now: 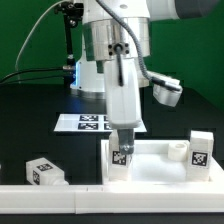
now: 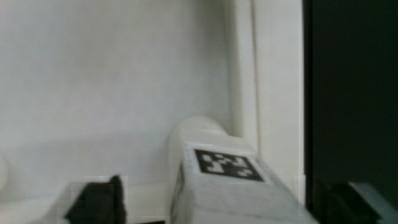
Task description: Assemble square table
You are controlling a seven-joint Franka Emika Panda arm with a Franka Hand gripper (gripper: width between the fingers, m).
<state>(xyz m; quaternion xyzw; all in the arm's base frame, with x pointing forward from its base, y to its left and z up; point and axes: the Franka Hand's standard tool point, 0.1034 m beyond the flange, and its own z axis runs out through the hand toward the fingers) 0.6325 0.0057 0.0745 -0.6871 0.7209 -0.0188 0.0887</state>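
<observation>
ASSEMBLY UNDER WAY: the Panda arm's claw (image 1: 122, 138) hangs directly over a short white leg (image 1: 121, 156) that stands upright, tag facing out, at the corner of the square tabletop (image 1: 155, 170) nearest the exterior view's left; the wrist view shows the claw (image 2: 231, 205) with its two dark fingers (image 2: 103, 200) spread to either side of that leg (image 2: 222, 165), a gap visible on each flank, so the jaws read as apart and gripping nothing; the white slab (image 2: 107, 90) fills most of that picture, its raised rim running beside the black table (image 2: 347, 80); a second leg (image 1: 200, 150) stands upright at the tabletop's corner toward the exterior view's right; a third leg (image 1: 46, 172) lies loose on the table (image 1: 40, 130), well apart from the slab, just behind the long white rail (image 1: 40, 193); the marker board (image 1: 90, 122) lies flat behind the work; by these pictures the job looks roughly half done, with two legs posted and at least one waiting; whether either standing leg is fully seated cannot be told, and no fourth leg is in sight; no true container appears, though the rimmed slab serves as a shallow tray holding the two upright legs and a short white cylinder
</observation>
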